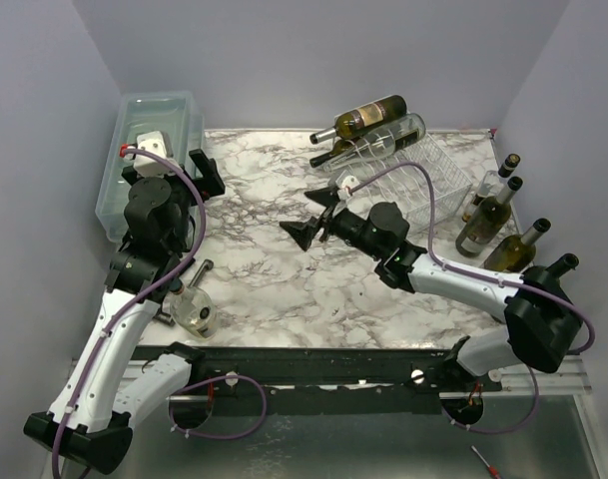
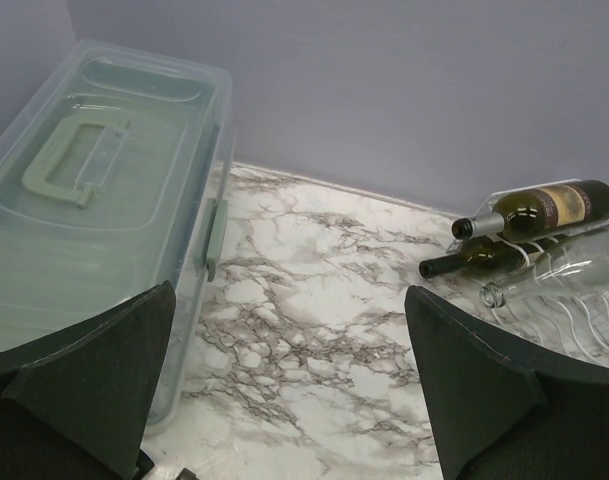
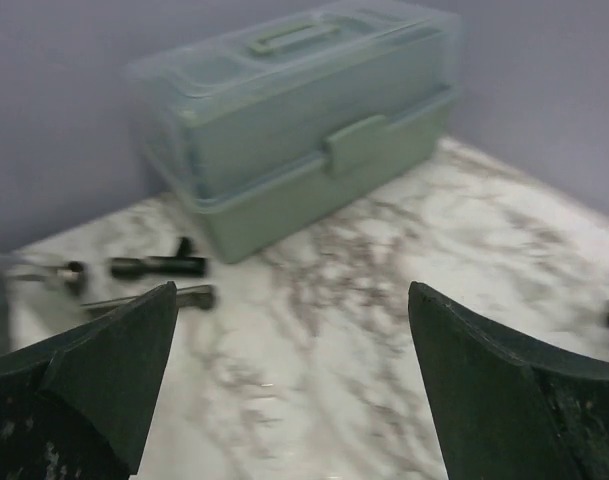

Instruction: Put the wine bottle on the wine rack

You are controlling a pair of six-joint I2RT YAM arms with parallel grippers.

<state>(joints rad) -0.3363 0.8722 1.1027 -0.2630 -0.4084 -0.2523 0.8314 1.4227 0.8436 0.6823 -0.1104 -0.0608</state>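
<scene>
The white wire wine rack (image 1: 423, 178) sits at the back right of the marble table. A dark labelled bottle (image 1: 368, 118), a clear bottle (image 1: 388, 140) and a dark green bottle (image 1: 333, 155) lie on its left end. They also show in the left wrist view: the labelled bottle (image 2: 544, 208), the green one (image 2: 474, 258) and the clear one (image 2: 569, 262). A clear wine bottle (image 1: 195, 307) stands near the front left, beside the left arm. My left gripper (image 1: 208, 172) is open and empty. My right gripper (image 1: 310, 213) is open and empty over mid-table.
A translucent lidded bin (image 1: 149, 155) stands at the back left, close to my left gripper; it also shows in the right wrist view (image 3: 304, 130). Four bottles (image 1: 488, 220) stand right of the rack. Walls close in on the left, back and right.
</scene>
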